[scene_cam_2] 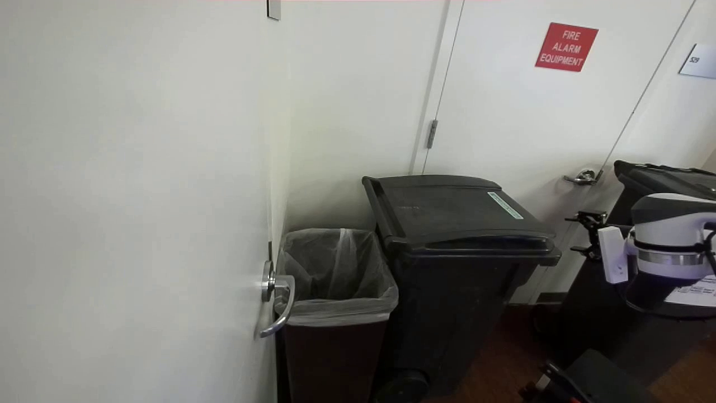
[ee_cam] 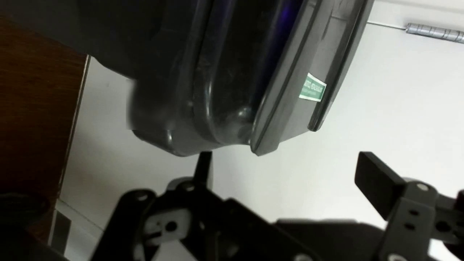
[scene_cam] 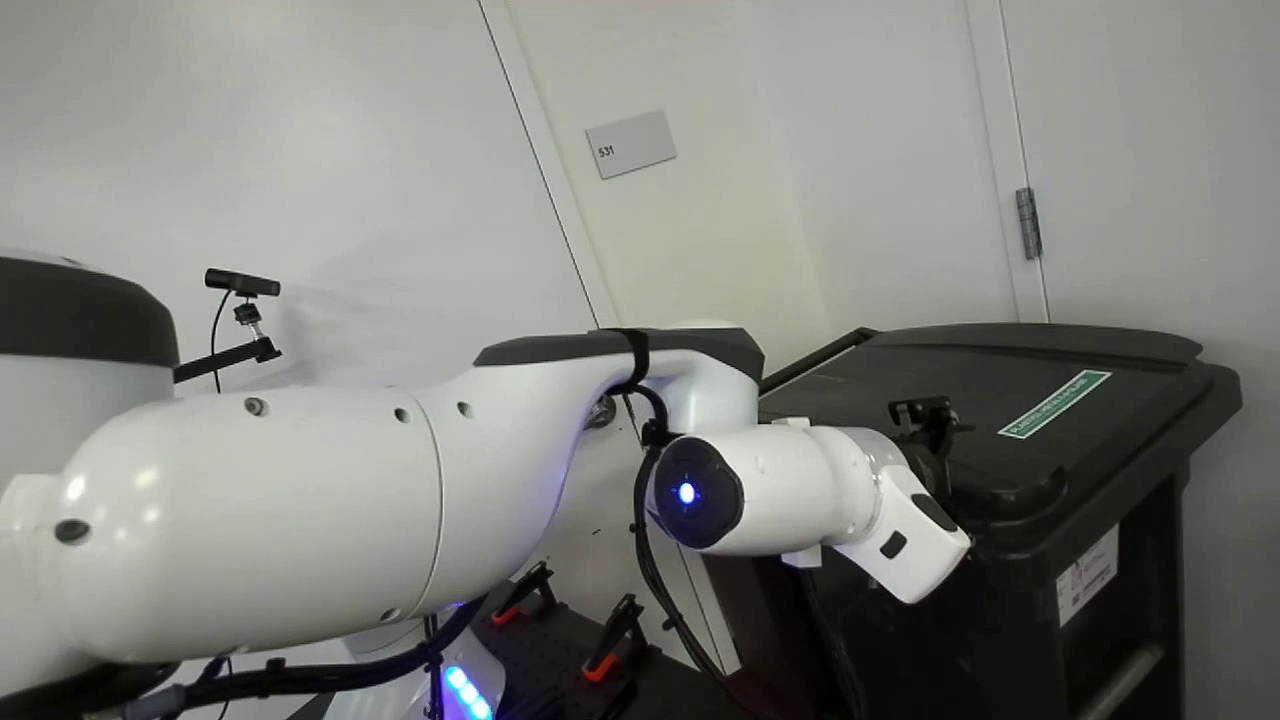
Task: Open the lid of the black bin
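Observation:
The black bin (scene_cam: 1000,625) stands against the wall. It shows in both exterior views (scene_cam_2: 447,319). Its lid (scene_cam: 910,370) lies shut on the rim, with a green-white sticker on top, and it also shows in an exterior view (scene_cam_2: 442,210). My gripper (scene_cam_2: 579,235) is open and empty, beside the bin's edge and apart from it in that view. In an exterior view the gripper (scene_cam: 928,425) is partly hidden by the wrist. In the wrist view, the gripper's fingers (ee_cam: 284,159) are spread. The lid's corner (ee_cam: 299,119) and the bin's rim (ee_cam: 224,123) appear just ahead, between and left of the fingertips.
A bag-lined waste bin (scene_cam_2: 335,313) stands beside the black bin. A second black bin (scene_cam_2: 604,302) stands behind my arm. A door with a metal handle (scene_cam_2: 282,302) is nearby. A black board with clamps (scene_cam: 620,635) sits by the robot base.

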`<state>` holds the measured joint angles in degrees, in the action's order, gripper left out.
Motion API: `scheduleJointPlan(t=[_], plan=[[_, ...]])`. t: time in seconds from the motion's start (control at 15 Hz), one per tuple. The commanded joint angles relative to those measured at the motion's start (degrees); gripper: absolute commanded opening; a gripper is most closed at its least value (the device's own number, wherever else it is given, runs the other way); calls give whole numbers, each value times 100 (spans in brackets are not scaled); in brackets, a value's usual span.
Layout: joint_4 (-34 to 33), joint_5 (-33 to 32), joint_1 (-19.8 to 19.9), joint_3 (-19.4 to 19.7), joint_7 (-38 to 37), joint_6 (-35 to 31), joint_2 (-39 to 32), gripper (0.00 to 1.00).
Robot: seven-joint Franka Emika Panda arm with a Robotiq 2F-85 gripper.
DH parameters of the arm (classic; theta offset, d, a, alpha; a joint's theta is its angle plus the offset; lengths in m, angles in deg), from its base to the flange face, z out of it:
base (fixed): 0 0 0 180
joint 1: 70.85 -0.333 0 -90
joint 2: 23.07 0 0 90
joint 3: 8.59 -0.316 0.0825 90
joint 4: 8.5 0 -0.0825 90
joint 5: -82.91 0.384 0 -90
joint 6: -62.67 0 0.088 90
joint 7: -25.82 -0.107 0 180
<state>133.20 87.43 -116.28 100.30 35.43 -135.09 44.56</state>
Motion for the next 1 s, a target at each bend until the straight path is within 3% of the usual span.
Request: scheduleJointPlan(t=[0.0,0.27,0.53,0.93], plan=[[-61,-211,-121,97,-119,-67,78,100],[210,-271,-204,3,-200,-101,322,100],[364,-244,-585,18,-256,-114,632,100],[-86,-273,-1060,46,-254,-83,911,100]])
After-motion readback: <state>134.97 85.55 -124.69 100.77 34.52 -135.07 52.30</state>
